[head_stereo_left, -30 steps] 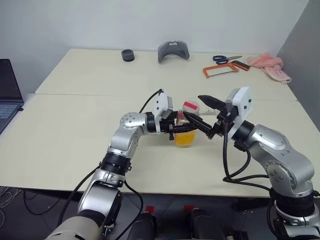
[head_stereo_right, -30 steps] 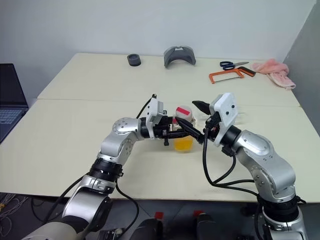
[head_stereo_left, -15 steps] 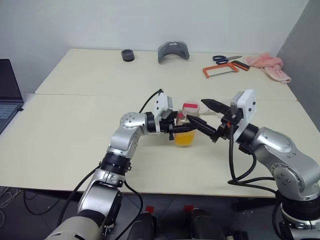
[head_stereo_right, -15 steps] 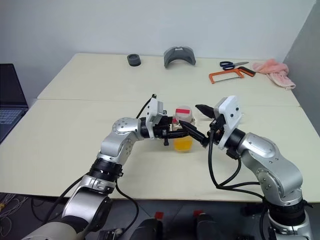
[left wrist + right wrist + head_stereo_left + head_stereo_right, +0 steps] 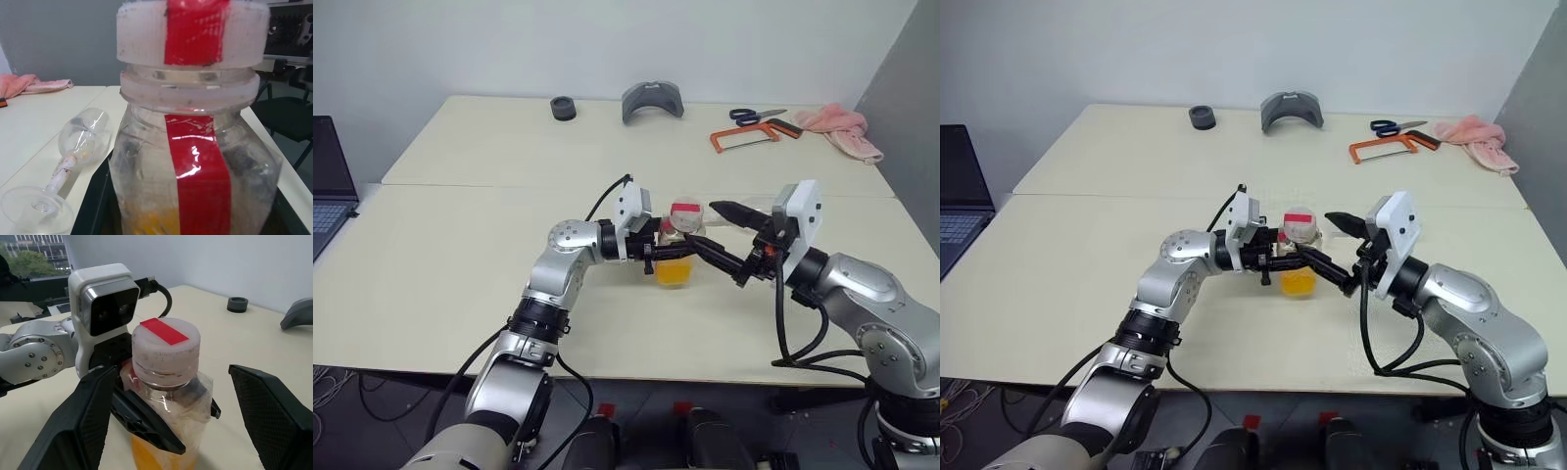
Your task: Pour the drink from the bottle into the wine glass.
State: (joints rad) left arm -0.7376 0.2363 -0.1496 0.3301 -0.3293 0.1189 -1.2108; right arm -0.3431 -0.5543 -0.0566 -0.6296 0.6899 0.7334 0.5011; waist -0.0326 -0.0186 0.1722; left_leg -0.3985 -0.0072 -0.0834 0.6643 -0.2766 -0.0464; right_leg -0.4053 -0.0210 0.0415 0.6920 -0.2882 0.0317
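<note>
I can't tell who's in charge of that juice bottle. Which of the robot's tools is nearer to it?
Left. The left tool is shut on the bottle, gripping its body. The right tool is open, its fingers either side of the cap without touching.

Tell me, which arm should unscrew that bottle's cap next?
Probably the right. The left gripper is shut on the bottle, and the right gripper stands open either side of the cap.

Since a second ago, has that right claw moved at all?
Yes. The right gripper has drawn back toward the table's right side, away from the bottle.
</note>
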